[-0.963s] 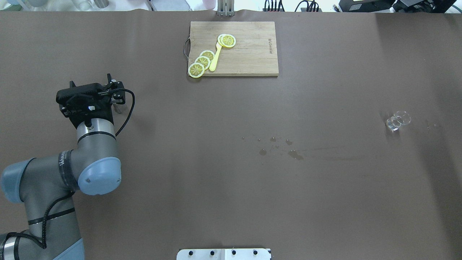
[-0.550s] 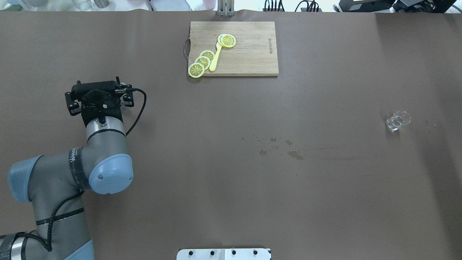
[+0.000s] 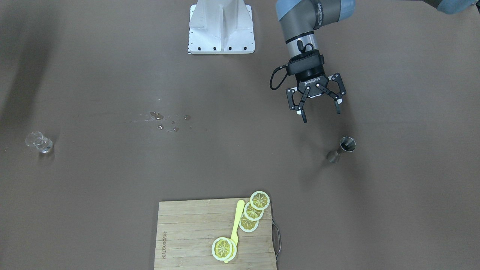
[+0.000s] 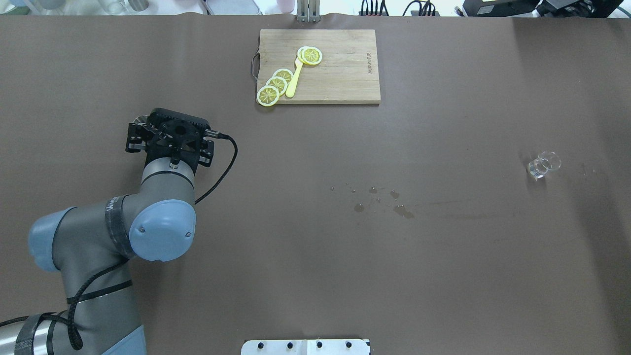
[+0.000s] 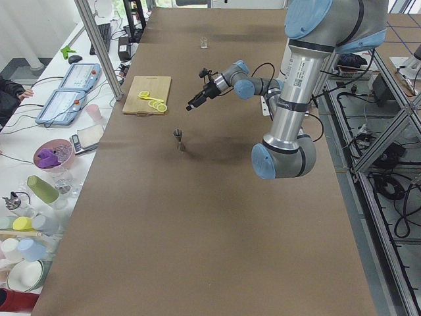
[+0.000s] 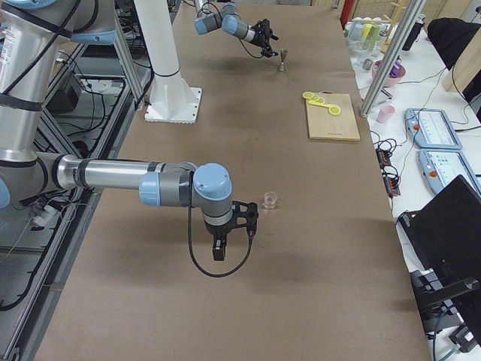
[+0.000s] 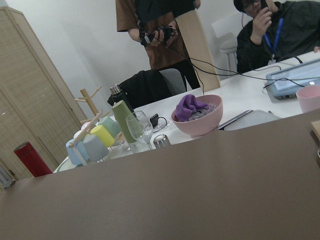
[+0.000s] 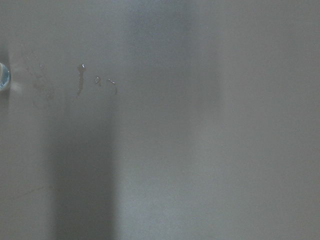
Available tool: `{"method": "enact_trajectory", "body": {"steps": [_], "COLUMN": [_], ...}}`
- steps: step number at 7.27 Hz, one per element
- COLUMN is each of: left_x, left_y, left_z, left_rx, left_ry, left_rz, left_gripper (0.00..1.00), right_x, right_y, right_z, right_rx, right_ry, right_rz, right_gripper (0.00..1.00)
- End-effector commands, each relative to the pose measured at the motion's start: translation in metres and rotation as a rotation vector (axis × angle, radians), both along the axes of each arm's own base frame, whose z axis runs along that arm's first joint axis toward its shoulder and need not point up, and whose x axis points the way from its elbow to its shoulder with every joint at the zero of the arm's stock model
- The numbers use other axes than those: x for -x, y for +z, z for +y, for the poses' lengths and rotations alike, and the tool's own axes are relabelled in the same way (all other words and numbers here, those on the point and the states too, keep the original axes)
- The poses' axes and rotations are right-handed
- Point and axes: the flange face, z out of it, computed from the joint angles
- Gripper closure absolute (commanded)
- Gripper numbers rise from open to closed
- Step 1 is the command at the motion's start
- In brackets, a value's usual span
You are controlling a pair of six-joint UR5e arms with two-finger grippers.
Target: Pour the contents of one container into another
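Hovering in the upper right of the front-facing view, the left end effector [image 3: 321,116] is spread wide and holds nothing. The metal jigger [image 3: 342,149] stands below it, apart from the fingertips, with a broad stretch of table [image 3: 412,187] between it and the right edge. The small glass [image 3: 39,143] sits near the left edge, well apart. Near that glass in the right-side view is the right end effector [image 6: 234,241]; I cannot tell its opening.

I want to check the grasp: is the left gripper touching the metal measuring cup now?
Apart. The front-facing view shows bare table between the open left gripper and the metal measuring cup.
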Motion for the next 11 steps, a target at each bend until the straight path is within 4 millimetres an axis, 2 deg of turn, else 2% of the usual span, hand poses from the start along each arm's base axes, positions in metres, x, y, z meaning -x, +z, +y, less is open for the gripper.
{"method": "enact_trajectory", "body": {"steps": [1,2,4,5,7,8,9,10,11], "left_x": [-0.013,-0.018,0.002,0.027,0.072,0.098,0.132,0.184,0.226], "left_y": [-0.013,-0.022,-0.028,-0.027,-0.029,-0.023,-0.011,0.008,0.04], "left_z": [0.008,0.01,-0.006,-0.03,-0.065,-0.079,-0.098,-0.123,-0.131], "left_rx": [-0.023,0.009,0.035,0.058,0.061,0.061,0.065,0.058,0.116], "left_ry": [0.259,0.378,0.491,0.539,0.59,0.631,0.678,0.677,0.684], "left_rz": [-0.01,0.007,0.015,0.022,0.025,0.015,-0.005,-0.061,-0.042], "left_gripper": [0.07,0.08,0.08,0.04,0.03,0.03,0.03,0.03,0.03], "right_x": [0.0,0.0,0.0,0.001,0.0,0.001,0.001,0.001,0.002], "right_y": [-0.001,0.0,-0.002,-0.002,-0.01,-0.003,-0.003,-0.004,-0.005], "right_z": [-0.001,0.0,-0.002,-0.002,-0.013,-0.012,-0.013,-0.014,-0.013], "right_rx": [-0.004,-0.001,-0.002,0.003,-0.02,-0.004,-0.005,-0.007,-0.006], "right_ry": [0.0,0.0,0.004,0.007,0.01,0.011,0.011,0.01,0.01], "right_rz": [-0.001,-0.001,-0.015,-0.015,-0.01,-0.015,-0.017,-0.023,-0.043], "right_gripper": [0.0,0.0,0.0,0.0,0.0,0.0,0.0,0.0,0.0]}}
